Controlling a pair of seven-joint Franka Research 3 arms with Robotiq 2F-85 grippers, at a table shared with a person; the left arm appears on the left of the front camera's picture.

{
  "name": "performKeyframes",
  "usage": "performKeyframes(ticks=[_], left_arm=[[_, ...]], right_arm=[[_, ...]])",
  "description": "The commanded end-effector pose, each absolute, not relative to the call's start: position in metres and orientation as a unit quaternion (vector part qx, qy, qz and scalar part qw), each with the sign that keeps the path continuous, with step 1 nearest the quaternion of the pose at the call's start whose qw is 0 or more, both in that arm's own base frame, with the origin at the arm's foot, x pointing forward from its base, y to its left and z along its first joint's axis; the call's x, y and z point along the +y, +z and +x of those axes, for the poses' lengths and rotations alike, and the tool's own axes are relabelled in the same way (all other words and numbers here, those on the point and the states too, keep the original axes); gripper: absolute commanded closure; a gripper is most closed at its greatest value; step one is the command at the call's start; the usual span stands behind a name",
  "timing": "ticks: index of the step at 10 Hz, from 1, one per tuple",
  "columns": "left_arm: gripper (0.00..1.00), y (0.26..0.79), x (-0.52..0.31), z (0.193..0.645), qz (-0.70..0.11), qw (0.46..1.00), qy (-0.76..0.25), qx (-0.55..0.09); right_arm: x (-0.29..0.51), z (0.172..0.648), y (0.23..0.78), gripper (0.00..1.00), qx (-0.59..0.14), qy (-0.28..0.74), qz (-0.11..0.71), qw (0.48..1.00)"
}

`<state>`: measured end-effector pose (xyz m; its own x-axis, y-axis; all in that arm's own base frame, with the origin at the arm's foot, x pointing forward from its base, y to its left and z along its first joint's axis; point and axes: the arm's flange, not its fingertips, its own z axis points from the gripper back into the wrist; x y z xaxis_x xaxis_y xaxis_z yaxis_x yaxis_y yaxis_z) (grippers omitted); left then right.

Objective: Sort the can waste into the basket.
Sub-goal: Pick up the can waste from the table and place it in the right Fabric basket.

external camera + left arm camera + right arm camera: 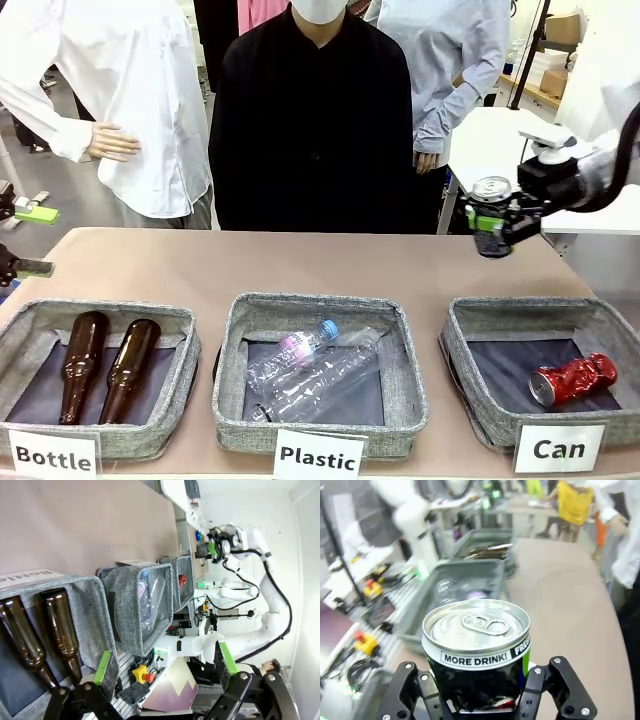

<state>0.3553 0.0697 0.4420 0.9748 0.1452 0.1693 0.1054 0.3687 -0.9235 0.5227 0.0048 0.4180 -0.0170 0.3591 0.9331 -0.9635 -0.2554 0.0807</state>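
Tan table (330, 262), three bins. Right gripper (492, 222) clenched on black can (491, 190), held upright in air; Can basket (470, 390) below and nearer, red can (573, 379) inside. Transport step; next lower, release. Left gripper (165, 667) released, idle.

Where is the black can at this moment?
The black can is gripped upright by the right gripper, at the right of the front view, above the table behind the Can basket.

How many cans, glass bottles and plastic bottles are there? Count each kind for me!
Cans: 2, the crushed red can in the Can basket and the black can held by the right gripper.
Brown glass bottles: 2.
Clear plastic bottles: 2.
Total: 6.
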Motion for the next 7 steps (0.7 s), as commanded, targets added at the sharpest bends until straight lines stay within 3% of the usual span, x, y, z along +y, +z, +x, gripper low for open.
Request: performKeyframes(ticks=[1, 4, 7], left_arm=[[0.0, 0.444, 0.071, 0.352, -0.564, 0.819, 0.011, -0.108], [0.0, 0.444, 0.071, 0.352, -0.564, 0.819, 0.011, -0.108], [0.0, 0.444, 0.071, 0.352, -0.564, 0.819, 0.011, -0.108]], right_arm=[[0.002, 0.463, 0.438, 1.0, -0.237, 0.705, 0.41, 0.528], [0.0, 0.399, 0.429, 1.0, -0.1, 0.758, 0.298, 0.572], [-0.007, 0.389, 0.413, 1.0, -0.047, 0.744, 0.293, 0.599]])
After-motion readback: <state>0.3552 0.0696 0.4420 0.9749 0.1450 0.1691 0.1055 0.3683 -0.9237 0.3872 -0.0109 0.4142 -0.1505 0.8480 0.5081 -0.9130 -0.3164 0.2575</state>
